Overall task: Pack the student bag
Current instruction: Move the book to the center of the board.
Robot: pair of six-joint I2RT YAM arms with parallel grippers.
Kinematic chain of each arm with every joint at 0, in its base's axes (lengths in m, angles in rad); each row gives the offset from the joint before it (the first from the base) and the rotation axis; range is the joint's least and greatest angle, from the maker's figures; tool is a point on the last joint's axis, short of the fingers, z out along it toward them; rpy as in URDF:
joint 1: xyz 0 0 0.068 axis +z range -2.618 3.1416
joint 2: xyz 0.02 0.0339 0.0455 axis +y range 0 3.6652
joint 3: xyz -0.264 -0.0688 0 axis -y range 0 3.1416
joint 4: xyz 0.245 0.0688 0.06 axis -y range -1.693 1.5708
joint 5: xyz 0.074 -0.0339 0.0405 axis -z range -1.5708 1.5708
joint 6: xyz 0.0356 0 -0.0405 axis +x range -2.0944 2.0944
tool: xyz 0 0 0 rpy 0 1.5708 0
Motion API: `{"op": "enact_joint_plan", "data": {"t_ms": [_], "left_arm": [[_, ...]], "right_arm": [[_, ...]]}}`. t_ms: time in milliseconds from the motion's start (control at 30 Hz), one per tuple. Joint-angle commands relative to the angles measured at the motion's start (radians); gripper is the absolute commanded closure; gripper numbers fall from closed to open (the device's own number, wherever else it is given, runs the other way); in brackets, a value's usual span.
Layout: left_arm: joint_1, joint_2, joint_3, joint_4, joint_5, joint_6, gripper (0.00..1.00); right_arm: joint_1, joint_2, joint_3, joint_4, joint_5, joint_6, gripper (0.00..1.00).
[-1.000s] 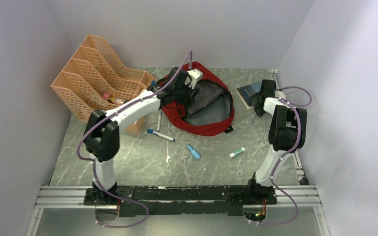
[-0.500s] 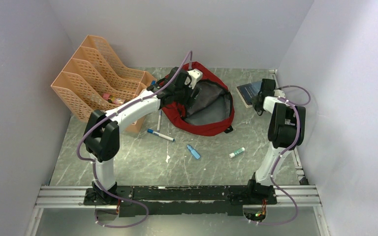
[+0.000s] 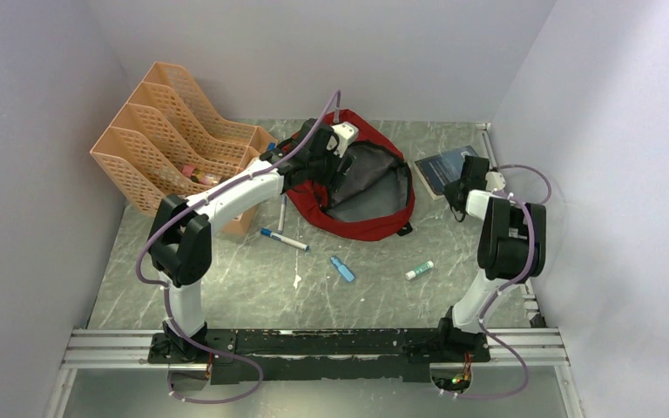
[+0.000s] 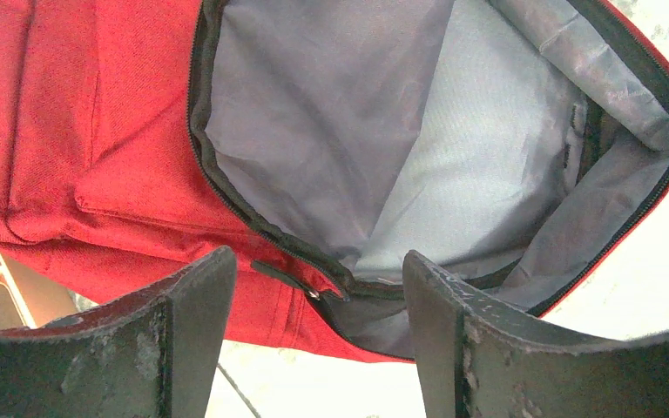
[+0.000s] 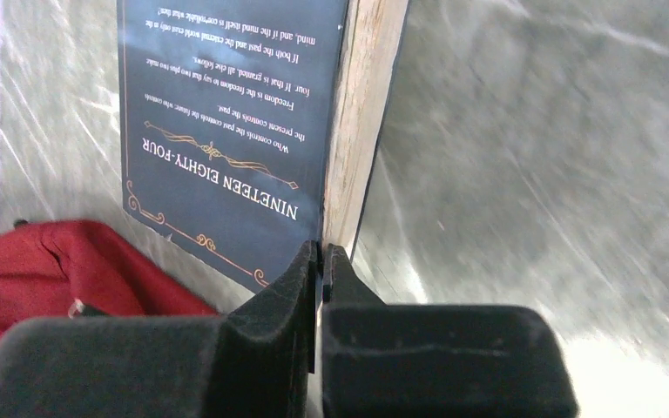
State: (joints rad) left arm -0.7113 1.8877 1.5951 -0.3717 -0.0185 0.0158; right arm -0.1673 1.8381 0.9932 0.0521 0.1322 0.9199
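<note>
The student bag [image 3: 375, 218] lies unzipped at the back middle of the table, its grey lining facing up. My left gripper [image 3: 324, 164] hovers over the bag's left rim. In the left wrist view its fingers [image 4: 318, 279] stand open and apart from the red fabric [image 4: 96, 131], with the zipper pull [image 4: 300, 283] showing between them. A dark blue book [image 3: 440, 165] lies right of the bag. My right gripper [image 3: 456, 193] is shut at the book's near corner. The right wrist view shows the tips [image 5: 322, 252] pinched together on the corner of the book [image 5: 218, 113].
An orange file rack [image 3: 165, 139] stands at the back left. A blue-capped marker [image 3: 284, 239], a small blue item [image 3: 342, 268] and a green-and-white stick [image 3: 419, 270] lie in front of the bag. A pen [image 3: 281, 212] lies beside the bag's left side. Walls close in on both sides.
My right gripper has closed from open onto the book's corner, and the right arm has drawn slightly toward the near side. The book has shifted a little. The left arm has not moved.
</note>
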Motion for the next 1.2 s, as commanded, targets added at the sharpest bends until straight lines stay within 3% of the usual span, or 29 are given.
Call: {"op": "enact_joint_plan", "data": {"t_ms": [0, 167, 500, 767, 1033, 1167], "left_arm": [[-0.001, -0.020, 0.025, -0.006, -0.011, 0.013, 0.25], [0.001, -0.040, 0.033, 0.007, 0.059, -0.009, 0.24], [-0.032, 0.003, 0.092, 0.175, 0.318, -0.340, 0.24], [-0.174, 0.186, 0.276, 0.196, 0.321, -0.430, 0.23], [-0.248, 0.443, 0.559, 0.116, 0.325, -0.402, 0.23], [-0.254, 0.535, 0.636, 0.137, 0.327, -0.403, 0.22]], "right_arm": [[-0.003, -0.115, -0.150, -0.084, -0.032, -0.024, 1.00], [-0.004, -0.323, -0.308, -0.143, 0.004, 0.021, 1.00], [-0.007, -0.727, -0.446, -0.388, 0.170, 0.040, 1.00], [-0.008, -0.845, -0.537, -0.462, 0.103, 0.044, 1.00], [-0.008, -0.885, -0.599, -0.480, 0.081, 0.020, 0.99], [-0.008, -0.892, -0.586, -0.488, 0.084, -0.002, 0.60]]}}
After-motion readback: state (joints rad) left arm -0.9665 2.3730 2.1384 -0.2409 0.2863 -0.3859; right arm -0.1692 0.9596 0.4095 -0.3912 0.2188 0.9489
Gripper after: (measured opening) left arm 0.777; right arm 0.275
